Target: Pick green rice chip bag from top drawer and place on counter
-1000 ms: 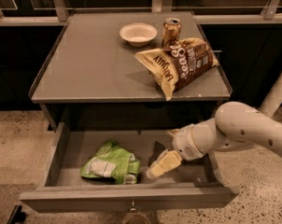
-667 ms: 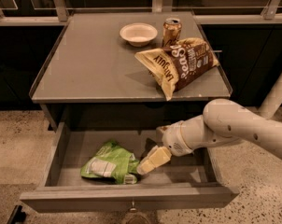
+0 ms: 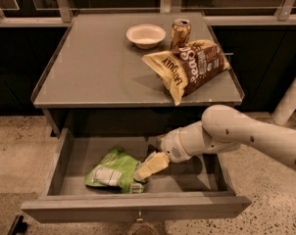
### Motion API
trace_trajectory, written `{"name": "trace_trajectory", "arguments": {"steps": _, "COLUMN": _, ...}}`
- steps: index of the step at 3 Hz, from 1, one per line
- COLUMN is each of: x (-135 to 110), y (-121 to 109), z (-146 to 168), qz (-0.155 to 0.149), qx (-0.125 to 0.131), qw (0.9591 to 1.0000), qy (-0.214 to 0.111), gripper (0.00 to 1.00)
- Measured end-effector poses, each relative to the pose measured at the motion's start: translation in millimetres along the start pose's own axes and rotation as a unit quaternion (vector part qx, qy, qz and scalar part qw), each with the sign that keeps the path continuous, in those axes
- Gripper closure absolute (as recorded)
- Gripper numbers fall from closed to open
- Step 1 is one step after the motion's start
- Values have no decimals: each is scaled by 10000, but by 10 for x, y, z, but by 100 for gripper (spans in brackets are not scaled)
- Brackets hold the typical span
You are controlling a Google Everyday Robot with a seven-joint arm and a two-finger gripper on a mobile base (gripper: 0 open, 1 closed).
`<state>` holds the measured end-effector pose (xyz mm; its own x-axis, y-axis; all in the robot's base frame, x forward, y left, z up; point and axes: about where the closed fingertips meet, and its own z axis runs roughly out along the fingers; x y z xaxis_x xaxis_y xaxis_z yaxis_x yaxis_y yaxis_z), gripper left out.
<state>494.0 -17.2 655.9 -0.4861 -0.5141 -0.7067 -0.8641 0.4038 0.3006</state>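
Reaching arm: from the right, down into the open drawer.
Gripper: at the green bag's right edge; open.
Green bag: flat on the drawer floor.
Counter: bowl, can, brown bag.

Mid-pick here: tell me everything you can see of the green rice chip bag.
The green rice chip bag is small, bright green and glossy, crinkled, with a white label patch. It lies flat on the floor of the open top drawer, left of centre, near its front. The gripper sits at its right edge, apparently touching it; the bag is not lifted.
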Motion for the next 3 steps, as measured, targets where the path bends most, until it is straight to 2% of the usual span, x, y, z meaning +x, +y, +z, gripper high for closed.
{"name": "trace_trajectory", "arguments": {"steps": 1, "x": -14, "y": 29, "z": 134, "qz": 182, "qx": -277, "qw": 9994, "qy": -25, "gripper": 0}}
{"name": "trace_trajectory", "arguments": {"steps": 3, "x": -20, "y": 176, "z": 306, "qz": 274, "qx": -755, "qw": 9968, "qy": 24, "gripper": 0}}
